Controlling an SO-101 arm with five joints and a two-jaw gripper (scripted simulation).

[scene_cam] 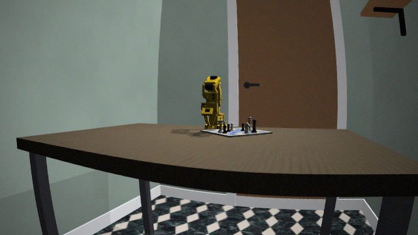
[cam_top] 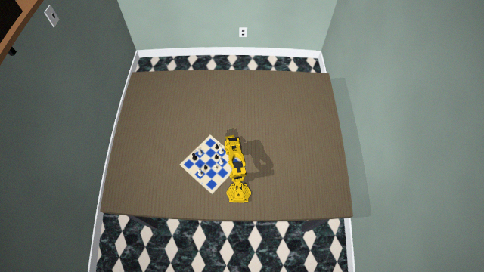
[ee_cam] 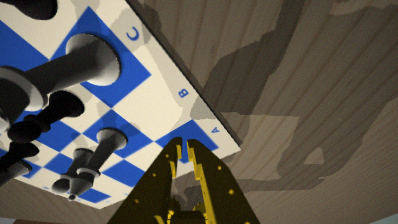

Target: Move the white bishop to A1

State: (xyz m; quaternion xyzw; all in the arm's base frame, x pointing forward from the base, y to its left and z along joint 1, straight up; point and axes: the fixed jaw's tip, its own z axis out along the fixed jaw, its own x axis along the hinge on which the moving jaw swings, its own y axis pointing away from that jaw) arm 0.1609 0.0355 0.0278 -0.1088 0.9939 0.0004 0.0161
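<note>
Gripper (ee_cam: 184, 145) is shut and empty, over the board's (ee_cam: 165, 102) A corner. The bishop is among the pieces further in; we can't tell which. We'd open wide first, then descend vertically, clear of neighbours.

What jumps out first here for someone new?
The bright yellow arm, folded over the right edge of a small blue-and-white chessboard on a big brown table. In the wrist view, its gripper is shut on nothing and hangs over the board's corner by the letter A. Black and white pieces crowd the squares beside it.
</note>
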